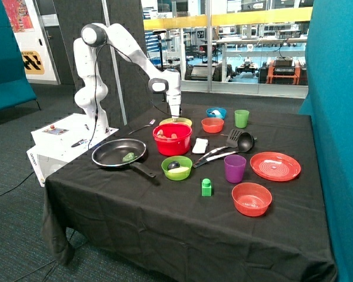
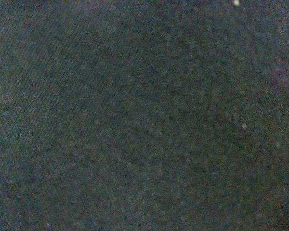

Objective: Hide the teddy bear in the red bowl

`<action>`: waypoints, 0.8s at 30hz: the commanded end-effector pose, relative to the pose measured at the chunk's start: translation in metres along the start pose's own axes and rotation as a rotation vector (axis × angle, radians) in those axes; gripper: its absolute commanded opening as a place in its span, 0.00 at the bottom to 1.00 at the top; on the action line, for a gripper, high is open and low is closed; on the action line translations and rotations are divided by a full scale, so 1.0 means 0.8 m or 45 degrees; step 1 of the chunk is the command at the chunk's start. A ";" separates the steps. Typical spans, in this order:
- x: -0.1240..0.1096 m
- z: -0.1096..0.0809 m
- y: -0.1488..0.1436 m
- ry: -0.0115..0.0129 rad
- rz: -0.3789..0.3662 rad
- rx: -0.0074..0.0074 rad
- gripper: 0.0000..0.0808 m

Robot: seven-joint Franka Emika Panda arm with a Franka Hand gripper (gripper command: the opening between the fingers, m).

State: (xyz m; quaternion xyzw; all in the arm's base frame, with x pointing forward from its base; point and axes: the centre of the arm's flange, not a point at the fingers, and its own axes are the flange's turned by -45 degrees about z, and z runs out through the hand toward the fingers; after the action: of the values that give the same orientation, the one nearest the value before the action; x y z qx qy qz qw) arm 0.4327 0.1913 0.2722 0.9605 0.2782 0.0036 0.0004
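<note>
The red bowl stands near the middle of the black-clothed table, deep and straight-sided. Inside it lies the teddy bear; only tan-orange and brown bits of it show over the rim. My gripper is down near the table top, pointing down, between the red bowl and a yellow-green bowl behind it. Nothing is seen hanging from it. The wrist view shows only dark cloth, with neither bowl nor bear in it.
A black frying pan with a green item sits beside the red bowl, and a green bowl in front. Around these are a white block, black utensils, a purple cup, a red plate, a translucent red bowl and a green block.
</note>
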 end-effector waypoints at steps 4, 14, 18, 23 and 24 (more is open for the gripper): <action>0.003 -0.003 0.007 -0.0086 -0.005 0.0034 0.00; 0.000 -0.005 0.008 -0.0086 -0.008 0.0035 0.00; 0.001 -0.015 0.009 -0.0086 -0.018 0.0035 0.00; 0.008 -0.033 0.012 -0.0085 -0.027 0.0035 0.00; 0.010 -0.038 0.013 -0.0085 -0.031 0.0035 0.00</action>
State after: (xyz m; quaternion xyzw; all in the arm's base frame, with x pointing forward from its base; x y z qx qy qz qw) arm 0.4395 0.1875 0.2820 0.9588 0.2839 0.0004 0.0035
